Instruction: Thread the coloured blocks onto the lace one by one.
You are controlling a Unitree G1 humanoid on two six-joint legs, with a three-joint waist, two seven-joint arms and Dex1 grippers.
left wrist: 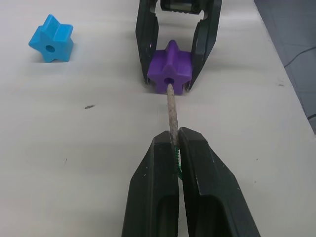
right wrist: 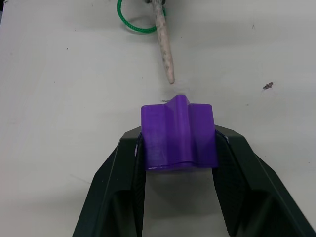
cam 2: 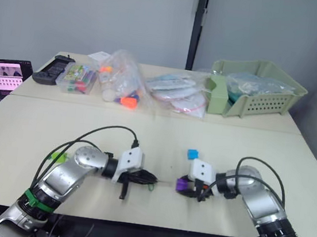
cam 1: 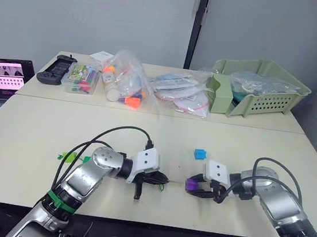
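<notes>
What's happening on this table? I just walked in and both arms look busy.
The robot is threading star-shaped blocks onto a green lace. Its left gripper is shut on the lace just behind the pale stiff tip, aiming it at the hole of a purple block. The right gripper holds that block steady on the table. The tip looks just short of the hole, not yet through. A blue block lies nearby, unthreaded.
</notes>
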